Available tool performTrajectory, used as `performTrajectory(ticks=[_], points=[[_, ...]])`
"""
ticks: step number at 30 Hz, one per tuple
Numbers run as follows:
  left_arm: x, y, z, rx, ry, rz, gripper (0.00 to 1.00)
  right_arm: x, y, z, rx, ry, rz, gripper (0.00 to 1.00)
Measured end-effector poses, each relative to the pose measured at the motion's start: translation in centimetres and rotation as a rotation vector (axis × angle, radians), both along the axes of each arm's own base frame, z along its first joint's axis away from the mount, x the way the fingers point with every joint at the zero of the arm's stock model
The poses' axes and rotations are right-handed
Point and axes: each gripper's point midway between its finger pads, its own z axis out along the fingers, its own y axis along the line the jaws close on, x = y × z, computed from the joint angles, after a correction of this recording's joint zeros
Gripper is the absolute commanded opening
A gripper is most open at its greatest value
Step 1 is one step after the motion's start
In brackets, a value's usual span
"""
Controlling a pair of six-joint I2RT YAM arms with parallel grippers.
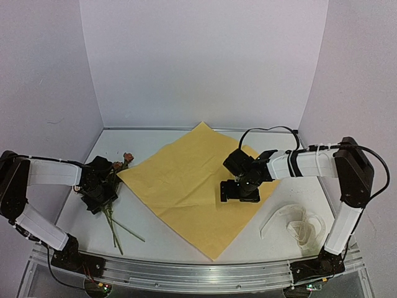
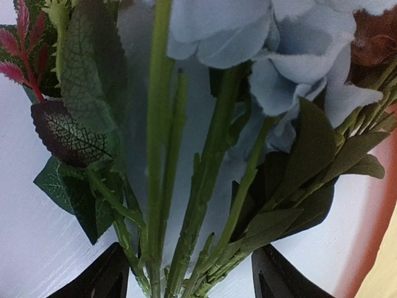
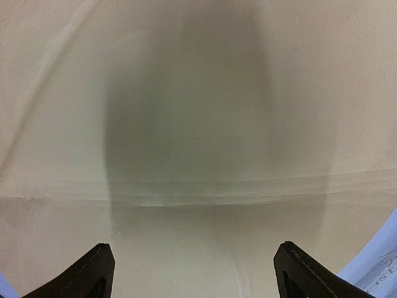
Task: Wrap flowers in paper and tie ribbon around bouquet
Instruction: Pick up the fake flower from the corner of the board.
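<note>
My left hand (image 2: 188, 248) stands open astride the green stems of the flowers (image 2: 211, 167), blooms ahead of it. My right hand (image 3: 193, 245), spread wide and empty, hovers close over the paper (image 3: 186, 93); the ribbon (image 1: 301, 226) lies to its right.

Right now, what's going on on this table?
The left end effector is down over the flowers at the left of the table, jaws apart with the stems between them, not clamped. The right end effector hangs open low over the paper, which lies spread flat mid-table. The ribbon lies in a loose heap at the right, untouched. Nothing is wrapped or tied yet.
</note>
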Motion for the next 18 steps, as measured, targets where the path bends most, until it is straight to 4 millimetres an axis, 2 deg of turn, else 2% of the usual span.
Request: performTrajectory(ticks=[2, 7, 9, 14, 18], points=[[0.0, 0.1, -0.1, 0.005, -0.001, 0.002, 0.52, 0.0, 0.0, -0.1, 0.001, 0.001, -0.001, 0.92], [0.3, 0.7, -0.3, 0.044, -0.005, 0.003, 0.14, -0.1, 0.0, -0.7, -0.005, 0.012, -0.002, 0.92], [0.4, 0.9, -0.2, 0.053, -0.010, 0.006, 0.03, -0.3, -0.1, -1.1, -0.011, 0.020, -0.004, 0.92], [0.5, 1.5, 0.1, 0.093, -0.008, -0.009, 0.00, -0.9, -0.5, -1.9, -0.017, 0.044, -0.010, 0.92], [1.1, 2.2, 1.6, 0.155, -0.008, -0.028, 0.00, -1.2, -0.7, -2.5, -0.024, 0.062, -0.011, 0.91]])
